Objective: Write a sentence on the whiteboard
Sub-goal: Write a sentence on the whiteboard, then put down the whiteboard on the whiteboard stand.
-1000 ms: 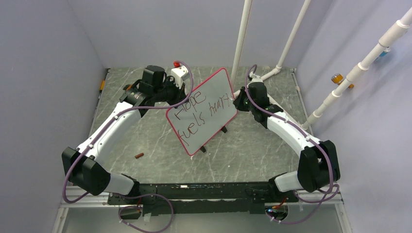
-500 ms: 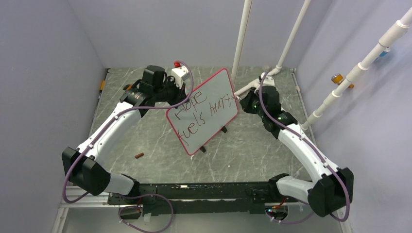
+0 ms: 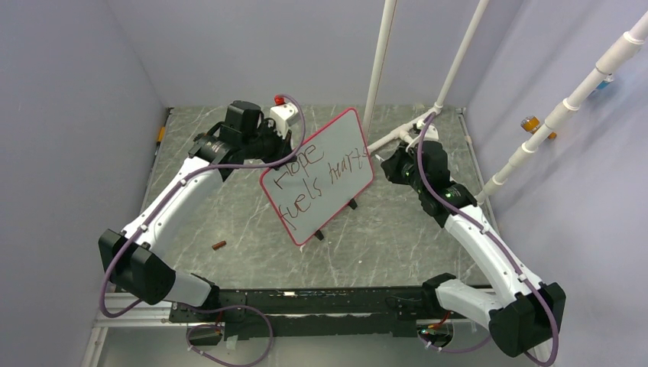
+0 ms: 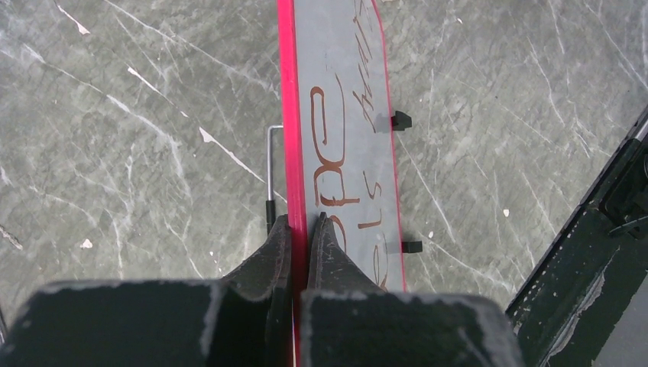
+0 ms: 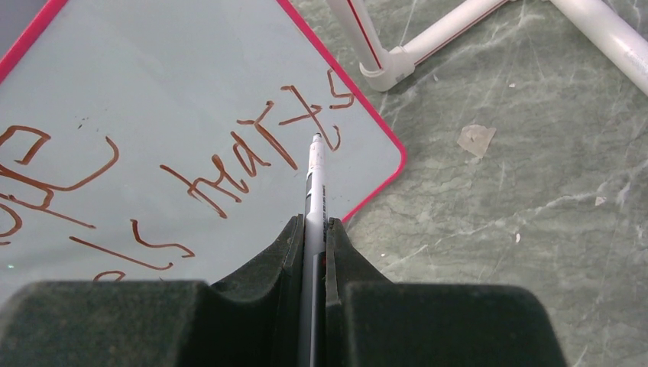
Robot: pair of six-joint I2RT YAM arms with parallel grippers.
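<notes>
The whiteboard (image 3: 330,200), red-framed, stands tilted on the table, held at its upper left edge. My left gripper (image 3: 277,147) is shut on the red frame (image 4: 288,115), one finger on each side. The sentence (image 3: 315,180) reads about "Hope fuels hearts" in red-brown marker, in two lines. Part of it shows in the left wrist view (image 4: 334,157) and in the right wrist view (image 5: 244,157). My right gripper (image 3: 387,163) is shut on a white marker (image 5: 314,183). Its tip hangs just off the board's right end, over the last letters. My grippers also show in their wrist views, left (image 4: 299,223) and right (image 5: 309,227).
White pipes (image 3: 380,61) rise behind the board, with a pipe foot (image 5: 397,57) on the table by its right corner. A small brown cap (image 3: 218,245) lies at the front left. Two black feet (image 4: 400,120) stick out of the board's lower edge. A paper scrap (image 5: 475,139) lies on the marble.
My right arm has drawn back to the right, away from the board, with the marker. The left gripper and the board have barely moved.
</notes>
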